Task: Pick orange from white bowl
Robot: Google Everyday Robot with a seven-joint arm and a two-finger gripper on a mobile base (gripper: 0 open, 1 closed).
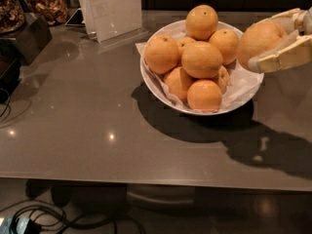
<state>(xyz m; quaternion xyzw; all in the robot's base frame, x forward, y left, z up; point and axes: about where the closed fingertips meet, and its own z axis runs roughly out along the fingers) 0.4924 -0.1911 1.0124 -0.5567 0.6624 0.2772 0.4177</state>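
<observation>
Gripper (259, 44): at the right rim of the white bowl (148, 84), fingers clamped on the orange (261, 40), one behind it and one in front.
Orange: held at the bowl's right rim, just beside the pile (201, 60); whether it touched the pile could not be told.
Cut off: wrist and arm ran out of view right of the bowl.
Hidden: fingers covered the orange's right side; lower fruits in the bowl were half buried under upper ones.
Edges: table (73, 126) front edge lay well in front of the bowl.
Room: open tabletop left of and in front of the bowl; card stand (109, 9) stood near, behind-left.
</observation>
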